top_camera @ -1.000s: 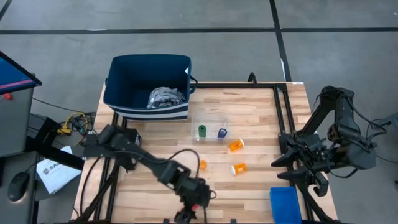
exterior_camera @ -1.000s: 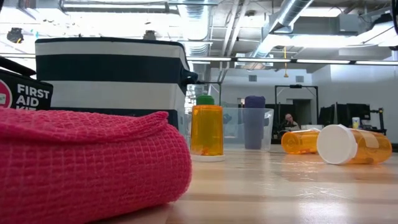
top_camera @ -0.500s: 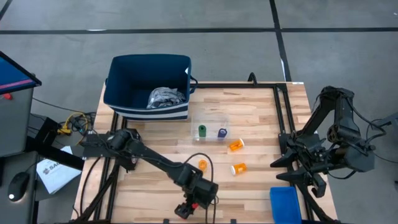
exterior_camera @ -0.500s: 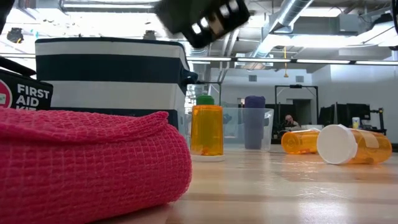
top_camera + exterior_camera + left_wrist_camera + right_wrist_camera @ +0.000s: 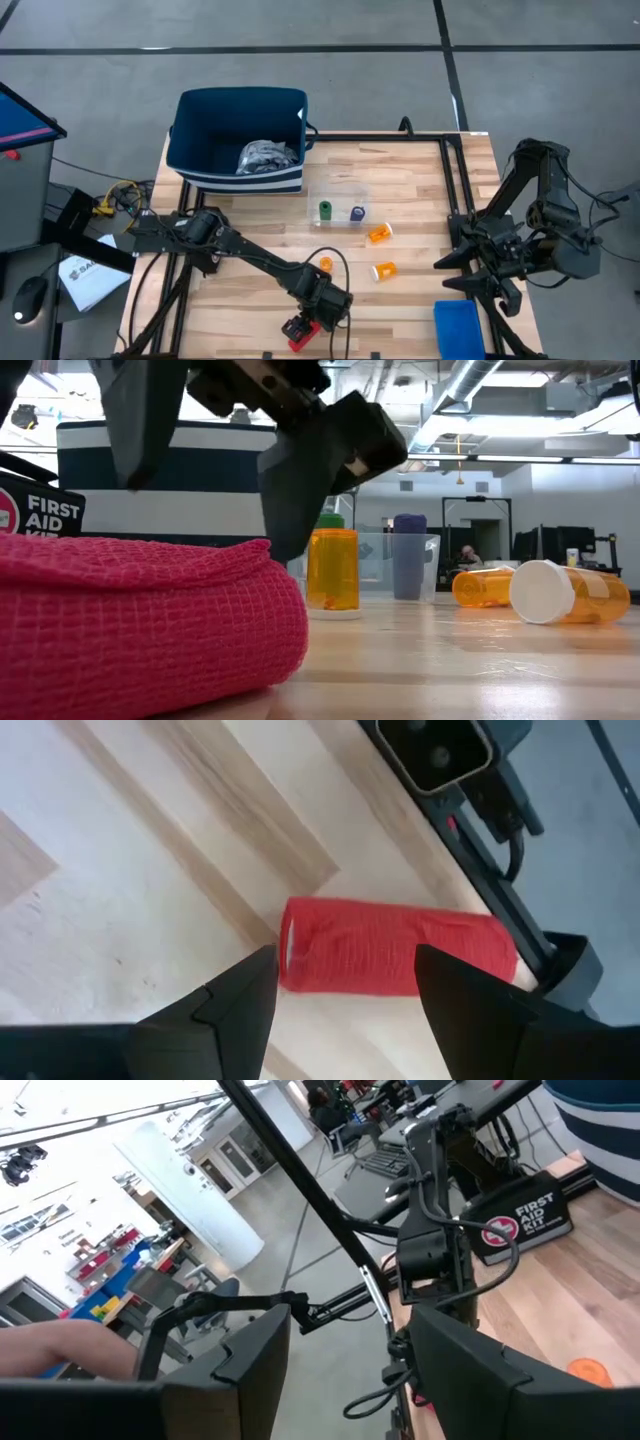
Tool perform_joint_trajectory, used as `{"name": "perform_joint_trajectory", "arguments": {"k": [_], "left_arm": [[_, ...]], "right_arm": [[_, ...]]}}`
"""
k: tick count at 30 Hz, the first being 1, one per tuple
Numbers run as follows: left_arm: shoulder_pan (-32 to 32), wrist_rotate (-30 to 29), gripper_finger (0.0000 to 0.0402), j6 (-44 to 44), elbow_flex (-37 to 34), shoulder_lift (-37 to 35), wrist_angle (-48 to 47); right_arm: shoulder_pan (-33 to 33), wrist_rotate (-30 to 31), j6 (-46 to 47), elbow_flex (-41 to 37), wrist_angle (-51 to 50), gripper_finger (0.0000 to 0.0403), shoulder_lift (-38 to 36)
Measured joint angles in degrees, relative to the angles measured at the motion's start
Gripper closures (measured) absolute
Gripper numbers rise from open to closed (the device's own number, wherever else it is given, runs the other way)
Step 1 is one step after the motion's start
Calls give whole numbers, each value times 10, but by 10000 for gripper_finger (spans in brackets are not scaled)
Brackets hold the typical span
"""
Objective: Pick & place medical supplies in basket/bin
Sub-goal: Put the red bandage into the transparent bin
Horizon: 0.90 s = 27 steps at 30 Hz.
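The left gripper (image 5: pixel 300 331) hangs over the near edge of the wooden table (image 5: pixel 420 200), fingers spread w/ a gap between them, above the red woven-fabric roll (image 5: pixel 395 948) but not yet pinching it; wrist view shows the left finger by one end of the roll and the right finger overlapping it. Key relation: the roll's long axis runs across the gap, finger to finger, so the fingers line up along its length rather than across it – closing as-is would likely squeeze it lengthwise, and a wrist turn may give a better hold. In the low view the roll fills the foreground w/ the fingers just above and behind it. The large navy fabric basket w/ white stripes (image 5: pixel 190 135) sits at the far left corner, well apart from the roll, a grey-blue cloth bundle (image 5: pixel 266 156) inside. The right gripper (image 5: pixel 478 272) waits at the table's right edge, fingers apart, empty, near the small bright-blue bin (image 5: pixel 458 327); left arm is clearly nearer the roll
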Motion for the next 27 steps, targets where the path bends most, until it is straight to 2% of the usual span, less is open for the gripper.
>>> {"name": "perform_joint_trajectory", "arguments": {"k": [5, 17, 27], "left_arm": [[6, 3, 178, 1, 0, 5, -6], [9, 15, 235, 1, 0, 5, -2], [10, 20, 238, 3, 1, 10, 34]], "right_arm": [[0, 10, 0, 0, -5, 198, 0], [0, 20, 40, 0, -47, 198, 0], [0, 24, 40, 0, -49, 198, 0]]}}
